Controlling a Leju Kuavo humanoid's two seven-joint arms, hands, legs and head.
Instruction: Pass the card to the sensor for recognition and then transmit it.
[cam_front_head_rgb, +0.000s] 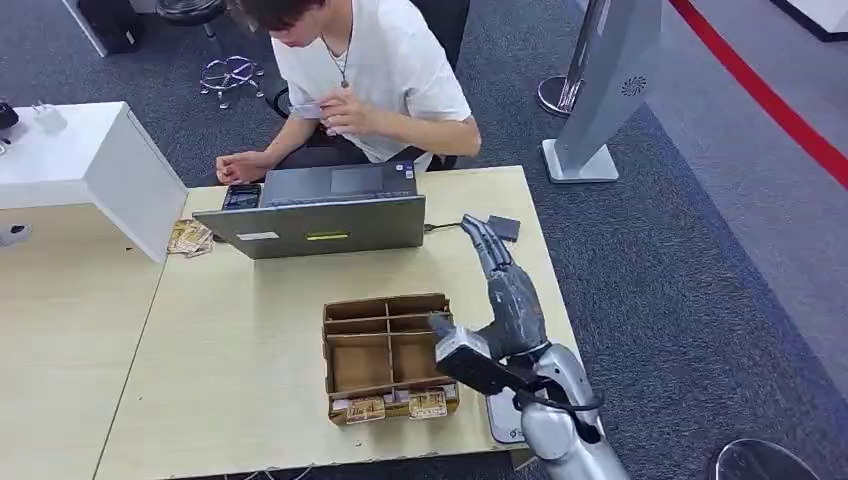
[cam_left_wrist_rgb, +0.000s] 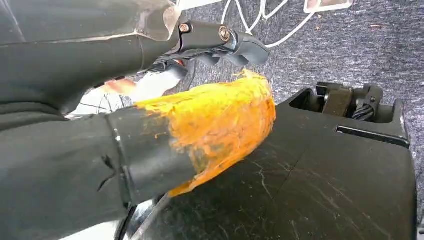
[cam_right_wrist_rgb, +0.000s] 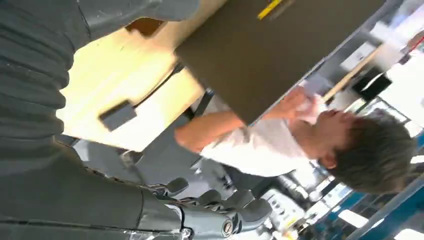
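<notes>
My right hand (cam_front_head_rgb: 508, 285) lies stretched out above the table's right side, fingers straight and apart, holding nothing. Its fingertips reach close to a small dark sensor box (cam_front_head_rgb: 505, 227) wired to the grey laptop (cam_front_head_rgb: 325, 215). In the right wrist view the fingers (cam_right_wrist_rgb: 215, 205) are bare and the sensor (cam_right_wrist_rgb: 117, 115) lies on the tabletop. A person behind the laptop holds a pale card (cam_front_head_rgb: 305, 108) in one hand; that card (cam_right_wrist_rgb: 306, 102) also appears there. My left hand (cam_left_wrist_rgb: 200, 100) hangs low, orange-tipped thumb under straight dark fingers, nothing in it.
A brown cardboard divider box (cam_front_head_rgb: 388, 352) stands just left of my right forearm, with several cards (cam_front_head_rgb: 400, 406) in its front row. A white pad (cam_front_head_rgb: 500, 420) lies at the table's front edge. White cabinet (cam_front_head_rgb: 90, 165) at left; grey stand (cam_front_head_rgb: 600, 90) beyond the table.
</notes>
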